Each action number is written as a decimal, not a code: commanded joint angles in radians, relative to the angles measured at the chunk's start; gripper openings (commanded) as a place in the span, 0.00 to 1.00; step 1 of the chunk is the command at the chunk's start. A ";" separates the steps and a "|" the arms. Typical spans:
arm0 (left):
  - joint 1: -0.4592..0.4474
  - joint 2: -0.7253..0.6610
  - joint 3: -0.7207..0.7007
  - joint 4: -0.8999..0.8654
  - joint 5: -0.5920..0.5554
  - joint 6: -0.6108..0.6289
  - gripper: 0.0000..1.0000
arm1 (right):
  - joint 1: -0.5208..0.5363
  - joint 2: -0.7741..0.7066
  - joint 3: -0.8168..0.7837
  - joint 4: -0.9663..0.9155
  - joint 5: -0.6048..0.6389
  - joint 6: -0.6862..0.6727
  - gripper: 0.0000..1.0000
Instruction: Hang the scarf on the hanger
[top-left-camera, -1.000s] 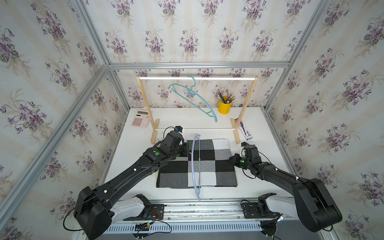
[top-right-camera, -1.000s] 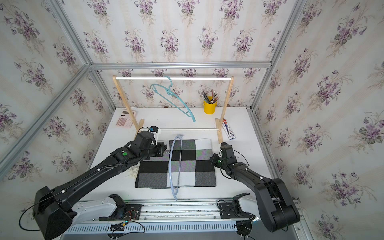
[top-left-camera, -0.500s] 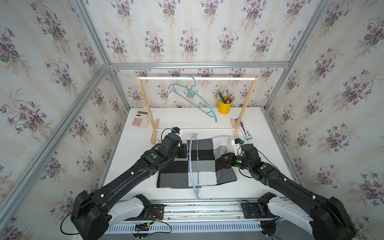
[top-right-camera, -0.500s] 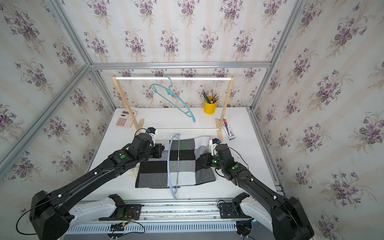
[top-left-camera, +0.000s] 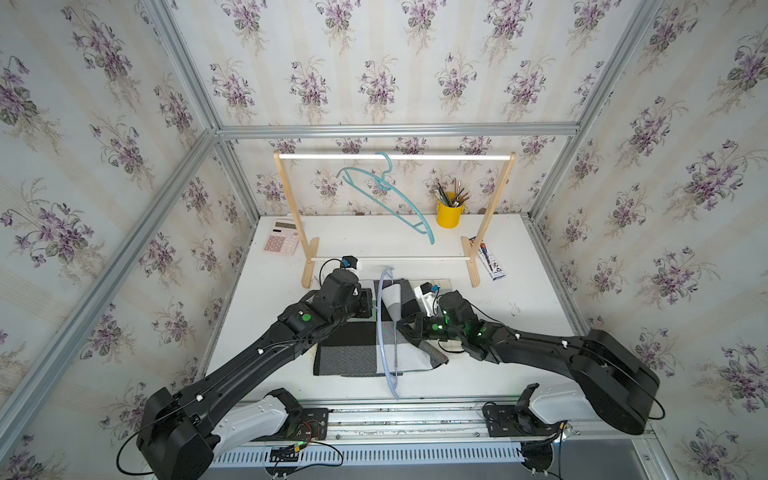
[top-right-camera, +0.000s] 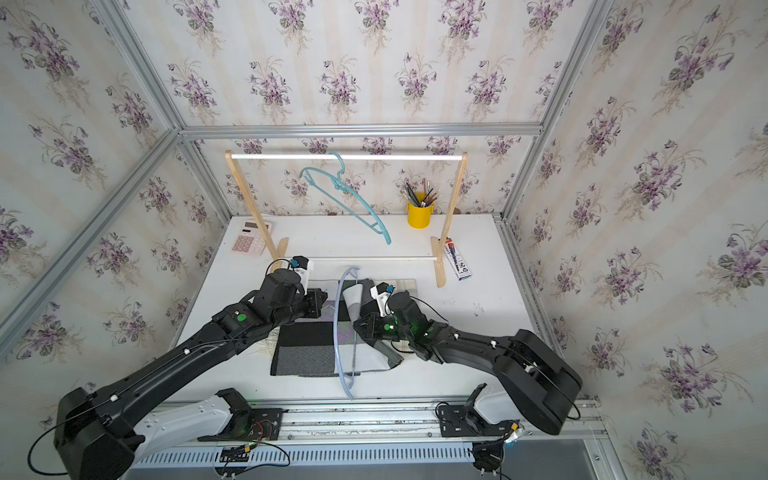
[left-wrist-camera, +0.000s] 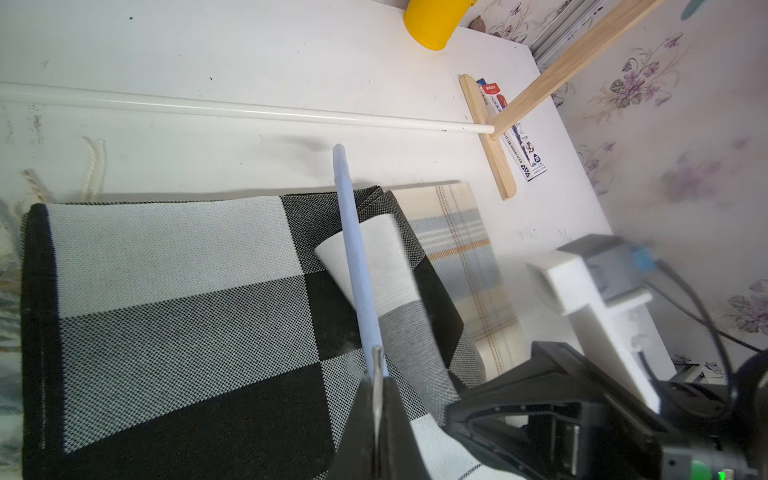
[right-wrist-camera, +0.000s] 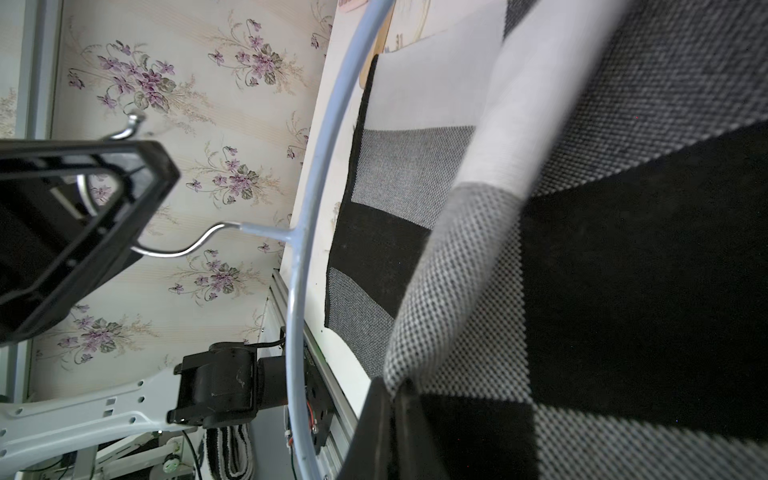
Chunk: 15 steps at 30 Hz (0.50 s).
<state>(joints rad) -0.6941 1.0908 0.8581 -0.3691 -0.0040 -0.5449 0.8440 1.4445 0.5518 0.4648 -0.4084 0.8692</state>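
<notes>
One pale hanger (left-wrist-camera: 357, 266), long axis front-to-back over scarf (left-wrist-camera: 178, 291); scarf edge upturned.

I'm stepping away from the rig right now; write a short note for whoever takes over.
Left claw: shut on the pale blue hanger at its hook, holding it on edge over the scarf.
Right claw: shut on the scarf's right edge, lifted up against the hanger.
The rest of the scarf lies flat on the table.
Done: both grips.
Left: drape the scarf over the hanger.
</notes>
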 joint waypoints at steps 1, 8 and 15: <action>0.002 -0.011 -0.005 0.024 -0.001 -0.002 0.00 | 0.011 0.081 0.020 0.135 -0.027 0.054 0.00; 0.002 -0.025 -0.015 0.039 0.057 -0.021 0.00 | 0.015 0.157 0.058 0.284 -0.015 0.131 0.00; 0.002 -0.065 -0.022 0.060 0.144 -0.074 0.00 | 0.032 0.218 0.111 0.366 0.092 0.216 0.00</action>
<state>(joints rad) -0.6930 1.0412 0.8375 -0.3592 0.0807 -0.5823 0.8673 1.6466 0.6453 0.7483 -0.3767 1.0435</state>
